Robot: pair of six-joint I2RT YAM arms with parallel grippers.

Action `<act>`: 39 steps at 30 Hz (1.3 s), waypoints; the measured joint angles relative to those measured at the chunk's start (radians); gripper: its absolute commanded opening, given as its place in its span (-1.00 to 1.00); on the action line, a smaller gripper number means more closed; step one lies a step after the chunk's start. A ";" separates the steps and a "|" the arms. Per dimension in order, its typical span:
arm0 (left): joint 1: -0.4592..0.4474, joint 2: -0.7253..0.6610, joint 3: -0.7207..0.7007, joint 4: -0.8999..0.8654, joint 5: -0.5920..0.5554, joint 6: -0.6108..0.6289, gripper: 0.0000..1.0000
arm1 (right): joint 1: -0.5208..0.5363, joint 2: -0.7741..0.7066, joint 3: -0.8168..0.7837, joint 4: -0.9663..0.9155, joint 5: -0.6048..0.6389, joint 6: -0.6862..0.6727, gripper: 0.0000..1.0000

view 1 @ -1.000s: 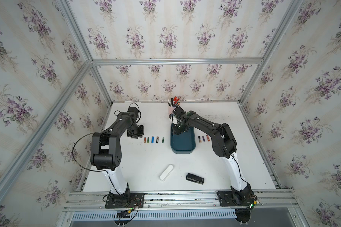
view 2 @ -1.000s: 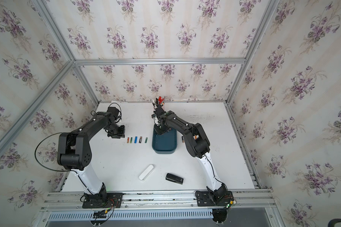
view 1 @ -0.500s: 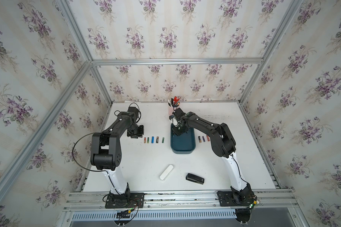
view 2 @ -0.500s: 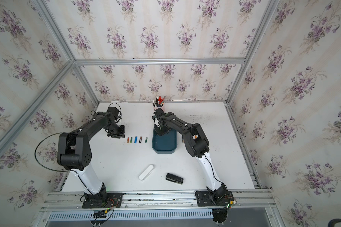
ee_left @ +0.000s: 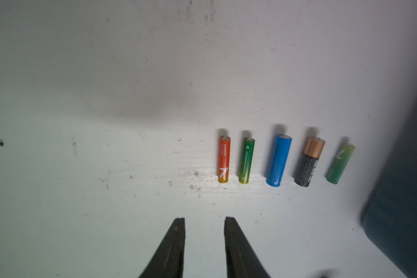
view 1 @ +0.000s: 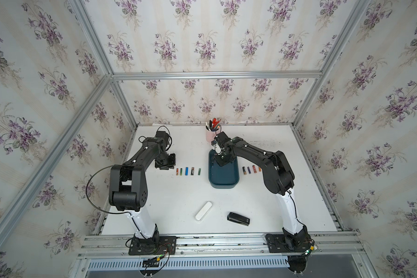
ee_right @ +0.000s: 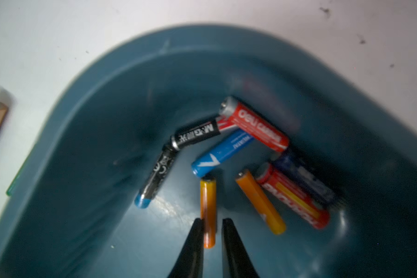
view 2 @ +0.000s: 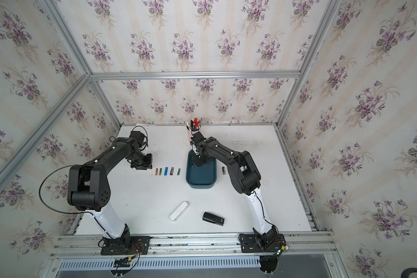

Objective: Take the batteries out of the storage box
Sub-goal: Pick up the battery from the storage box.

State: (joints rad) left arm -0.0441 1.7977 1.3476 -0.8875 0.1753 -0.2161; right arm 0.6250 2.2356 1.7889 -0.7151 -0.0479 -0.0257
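Note:
The teal storage box (view 1: 223, 178) (view 2: 200, 179) sits mid-table. My right gripper (ee_right: 212, 220) reaches into its far end (view 1: 220, 162), part open over a thin orange battery (ee_right: 208, 207) that lies on the box floor. Several more batteries lie beside it: red (ee_right: 255, 124), black (ee_right: 195, 133), blue (ee_right: 222, 154), a second orange (ee_right: 260, 201). A row of several batteries (view 1: 186, 171) (ee_left: 279, 160) lies on the table left of the box, a shorter row (view 1: 250, 169) to its right. My left gripper (ee_left: 204, 219) (view 1: 165, 167) hangs open and empty near the left row's end.
A pink pen cup (view 1: 211, 134) stands just behind the box, close to my right wrist. A white oblong case (view 1: 203, 211) and a small black device (view 1: 238, 218) lie near the table's front edge. Metal frame rails border the table.
My right gripper's jaws have narrowed over the orange battery inside the box. The left arm has not moved.

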 measured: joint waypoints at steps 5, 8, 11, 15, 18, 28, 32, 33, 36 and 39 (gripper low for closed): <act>0.000 0.000 -0.001 0.000 0.011 0.000 -0.33 | -0.019 -0.064 -0.034 -0.001 -0.001 0.012 -0.63; 0.000 0.000 -0.002 0.001 0.014 0.000 -0.33 | -0.031 -0.099 -0.050 0.000 -0.007 0.021 -0.58; 0.000 -0.001 -0.008 0.005 0.016 0.000 -0.33 | -0.036 -0.105 -0.053 0.000 -0.016 0.022 -0.48; 0.000 -0.001 -0.016 0.010 0.023 0.000 -0.33 | -0.030 -0.083 -0.045 0.001 -0.026 0.023 -0.36; 0.000 -0.001 -0.021 0.010 0.027 -0.001 -0.33 | -0.019 -0.056 -0.028 0.003 -0.039 0.026 -0.28; 0.000 0.001 -0.021 0.012 0.030 -0.001 -0.33 | 0.010 0.036 0.040 0.008 -0.057 0.030 -0.28; 0.000 0.001 -0.026 0.016 0.031 -0.001 -0.33 | 0.014 0.056 0.048 0.011 -0.062 0.034 -0.31; 0.000 0.001 -0.027 0.016 0.031 -0.001 -0.32 | 0.017 0.060 0.051 0.013 -0.065 0.034 -0.31; 0.000 0.001 -0.032 0.017 0.032 -0.001 -0.33 | 0.027 0.066 0.050 0.024 -0.063 0.034 -0.31; 0.000 0.001 -0.037 0.019 0.033 -0.001 -0.32 | 0.029 0.061 0.028 0.043 -0.051 0.037 -0.31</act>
State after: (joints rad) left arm -0.0441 1.7988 1.3109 -0.8684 0.2085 -0.2169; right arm 0.6537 2.2971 1.8168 -0.6716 -0.0990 0.0113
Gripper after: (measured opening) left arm 0.337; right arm 0.345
